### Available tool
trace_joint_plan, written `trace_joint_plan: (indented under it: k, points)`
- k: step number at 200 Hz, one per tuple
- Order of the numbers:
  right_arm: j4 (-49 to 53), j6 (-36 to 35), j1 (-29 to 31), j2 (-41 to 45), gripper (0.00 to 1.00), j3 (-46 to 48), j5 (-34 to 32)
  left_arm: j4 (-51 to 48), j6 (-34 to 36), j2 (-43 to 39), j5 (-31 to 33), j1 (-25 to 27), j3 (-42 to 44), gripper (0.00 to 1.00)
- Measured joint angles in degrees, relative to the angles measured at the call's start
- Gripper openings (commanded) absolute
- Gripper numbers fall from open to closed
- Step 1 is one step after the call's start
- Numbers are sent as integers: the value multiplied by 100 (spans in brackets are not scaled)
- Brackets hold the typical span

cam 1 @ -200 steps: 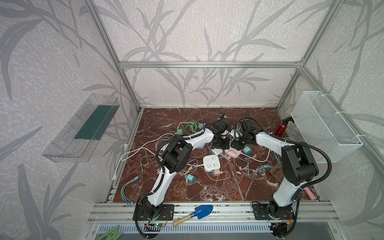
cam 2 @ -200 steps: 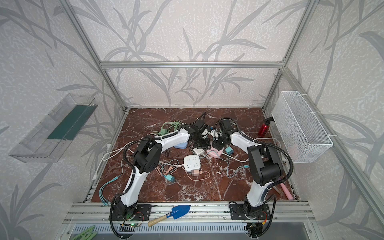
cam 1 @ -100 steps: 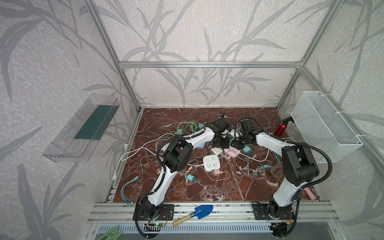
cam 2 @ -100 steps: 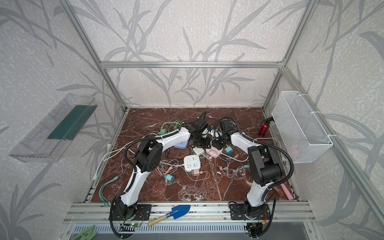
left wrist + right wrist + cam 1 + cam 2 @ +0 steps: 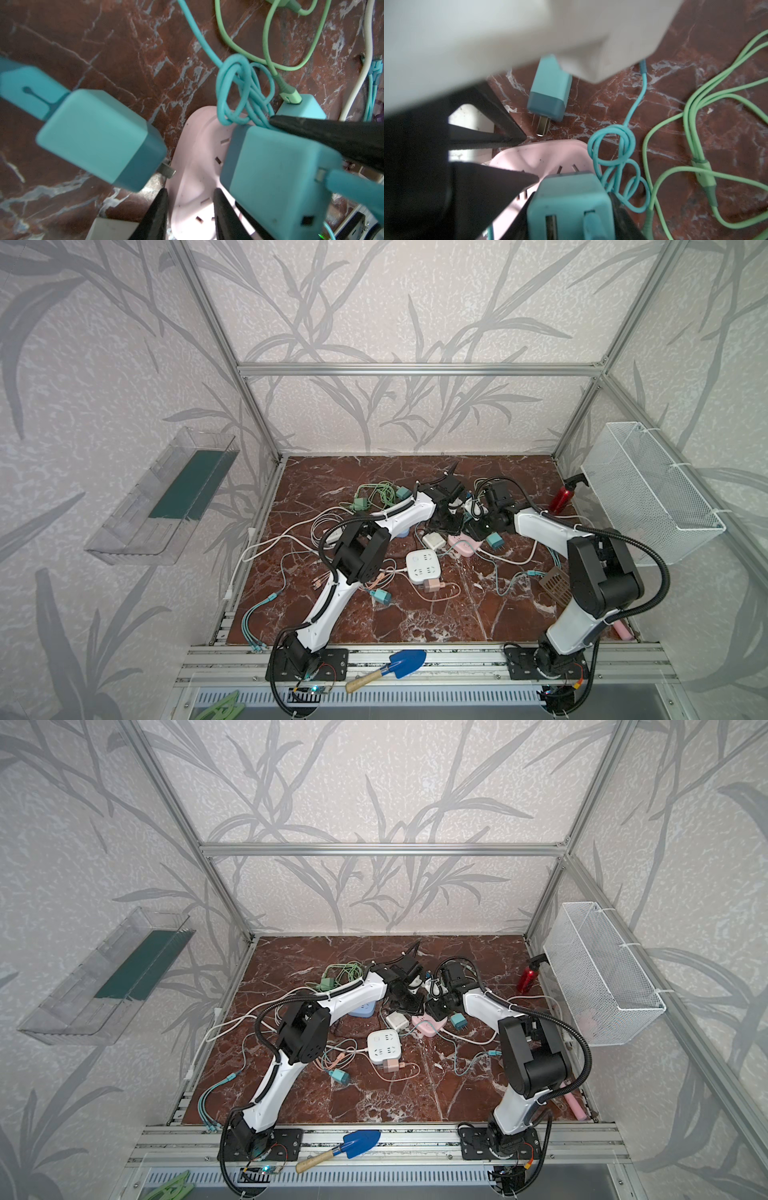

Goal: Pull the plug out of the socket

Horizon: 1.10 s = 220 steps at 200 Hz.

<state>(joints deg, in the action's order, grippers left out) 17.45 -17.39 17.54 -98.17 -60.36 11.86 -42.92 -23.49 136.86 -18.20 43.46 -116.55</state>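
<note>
Clamping the teal cube-shaped charger plug [image 5: 274, 176] from both sides, the right gripper [image 5: 570, 195] has its black fingers flat against the plug's flanks, so its jaws are closed on the plug and stand only as far apart as the plug is wide. The plug sits with its darker base against the face of the pale pink plastic socket strip [image 5: 193, 166], no prongs showing, and a teal lead [image 5: 353, 187] runs from its back end. The strip lies on the red-brown marble tabletop [image 5: 104, 41], toward the far middle of the table in both top views, between the two wrists. The left gripper [image 5: 190, 193] stands over the same strip with its jaws a little apart, one tip at the strip's edge and the other over its face, with bare pink plastic showing in the gap; whether the tips press on it cannot be told. Just beside the strip a second teal charger [image 5: 548, 97] lies loose on the marble, its metal prongs bare. A knotted teal cable [image 5: 239, 93] rests at the strip's end, with light green cables [image 5: 695, 104] beyond it. Nearer the front lies a white square power strip [image 5: 423, 568]
</note>
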Motion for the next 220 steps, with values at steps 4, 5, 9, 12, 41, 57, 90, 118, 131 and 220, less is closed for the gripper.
trace_joint_plan:
  k: [4, 5, 9, 12, 41, 57, 90, 118, 131, 220]
  points:
    - [0, -13, 26, 9, 22, 0, -50, -17, 4, 13, 2, 0, -17, 37]
    - [0, -17, 35, 9, 22, 0, -72, -26, 4, 17, 4, 0, -26, 37]
    - [-2, -28, 68, 15, 22, 0, -125, -42, 11, 26, 7, 0, -48, 37]
    - [-2, -52, 87, 20, 22, 0, -168, -55, 20, 39, 9, 0, -66, 37]
    - [-79, -146, 267, 219, 21, 103, -511, -238, 61, 160, -17, -35, -295, 37]
    - [-214, -76, 328, 435, 21, 278, -636, -267, 79, 184, 4, -37, -343, 36]
    - [-254, -4, 304, 496, 21, 352, -520, -245, 85, 175, 4, -37, -321, 36]
    - [-70, -4, 151, 487, 21, 197, -428, 85, 44, 4, -33, -46, 50, 37]
    - [52, 26, 55, 468, 22, 48, -431, 352, -11, -142, -66, -57, 348, 37]
    - [1128, 407, -389, -658, 26, -1582, -549, 1165, -249, -802, -177, -79, 1497, 50]
